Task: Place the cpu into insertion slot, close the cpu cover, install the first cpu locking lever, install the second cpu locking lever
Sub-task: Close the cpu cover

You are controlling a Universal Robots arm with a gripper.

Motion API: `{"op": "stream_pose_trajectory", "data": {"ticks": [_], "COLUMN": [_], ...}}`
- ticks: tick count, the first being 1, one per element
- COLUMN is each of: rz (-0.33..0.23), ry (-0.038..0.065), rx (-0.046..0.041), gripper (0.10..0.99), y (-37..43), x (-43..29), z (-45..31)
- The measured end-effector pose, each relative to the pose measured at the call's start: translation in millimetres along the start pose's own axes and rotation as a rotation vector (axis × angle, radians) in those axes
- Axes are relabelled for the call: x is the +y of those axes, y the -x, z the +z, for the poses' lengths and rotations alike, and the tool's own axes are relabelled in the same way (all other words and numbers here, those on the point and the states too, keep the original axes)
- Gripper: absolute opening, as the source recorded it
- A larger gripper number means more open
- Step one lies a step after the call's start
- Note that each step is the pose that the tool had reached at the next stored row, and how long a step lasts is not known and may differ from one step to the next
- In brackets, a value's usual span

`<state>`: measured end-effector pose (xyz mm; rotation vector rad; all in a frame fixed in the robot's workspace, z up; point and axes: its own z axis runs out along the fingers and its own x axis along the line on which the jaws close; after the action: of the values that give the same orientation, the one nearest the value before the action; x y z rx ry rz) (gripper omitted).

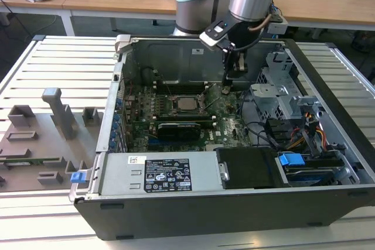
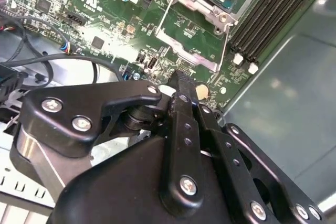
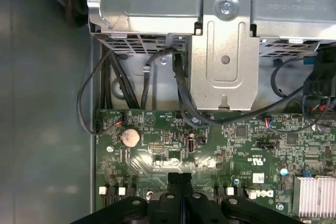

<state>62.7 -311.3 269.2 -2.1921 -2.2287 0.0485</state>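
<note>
Exterior view: cpu lies near the hand, not touching.

The jaws, pressed together, hang over the motherboard with free air just beneath their tips (only low chips and a coin cell lie there). Close on one side of the jaws stands the metal drive cage. Black cables droop from it down to the board and narrow that flank. The case wall rises near the jaws on another side. From the jaws across to the insertion slot the slot's raised metal arms stand in the way. Empty memory slots line the slot's edge nearer the wall. Overhead the case stands open.
</note>
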Motion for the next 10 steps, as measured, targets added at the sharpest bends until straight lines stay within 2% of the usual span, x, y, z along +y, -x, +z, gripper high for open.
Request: {"op": "stream_pose_trajectory", "data": {"ticks": [7,10], "rz": [0.0,0.0], "ry": [-0.001,-0.001], "rx": [-0.0001,0.0], "gripper": [0.106,0.106], "y": [-0.5,-0.6], "x": [0.6,-2.9], "z": [17.0,20.2]}}
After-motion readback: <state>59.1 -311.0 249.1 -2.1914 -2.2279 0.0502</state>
